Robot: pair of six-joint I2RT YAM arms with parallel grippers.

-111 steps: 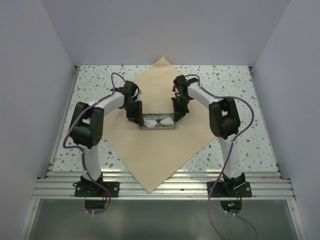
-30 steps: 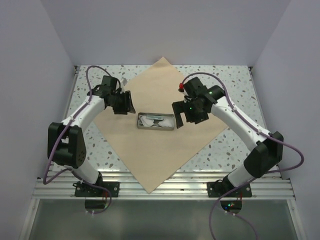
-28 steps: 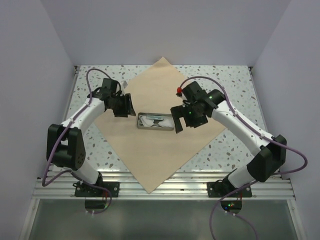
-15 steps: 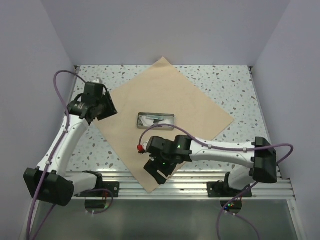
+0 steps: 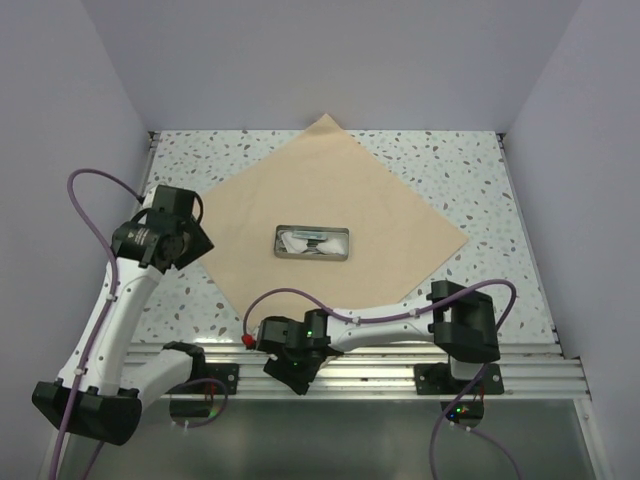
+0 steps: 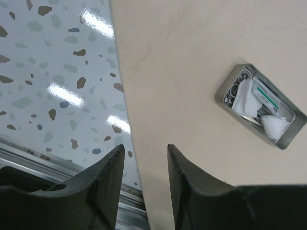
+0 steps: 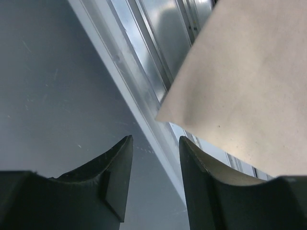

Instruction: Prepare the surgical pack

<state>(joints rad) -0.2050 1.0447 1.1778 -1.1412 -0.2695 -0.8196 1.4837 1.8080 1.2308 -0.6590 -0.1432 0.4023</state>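
Note:
The tan wrap sheet (image 5: 330, 180) lies flat as a diamond on the tabletop, with the small steel tray (image 5: 312, 242) at its middle. In the left wrist view the tray (image 6: 261, 108) holds white gauze (image 6: 273, 125) and steel instrument rings. My left gripper (image 5: 175, 238) hovers open above the sheet's left corner; the sheet's edge (image 6: 144, 124) runs below between its fingers (image 6: 145, 152). My right gripper (image 5: 293, 368) is open over the sheet's near corner (image 7: 165, 111), which lies just beyond its fingertips (image 7: 154, 140). Neither holds anything.
Speckled white tabletop (image 5: 480, 170) shows around the sheet. Aluminium rails (image 5: 360, 372) run along the near edge, with a grey surface (image 7: 53, 72) below them. Walls close in the left, right and back.
Both arms left the tray. The left one drew back to the sheet's left corner, the right one swept down to the near corner. Both sets of jaws have widened.

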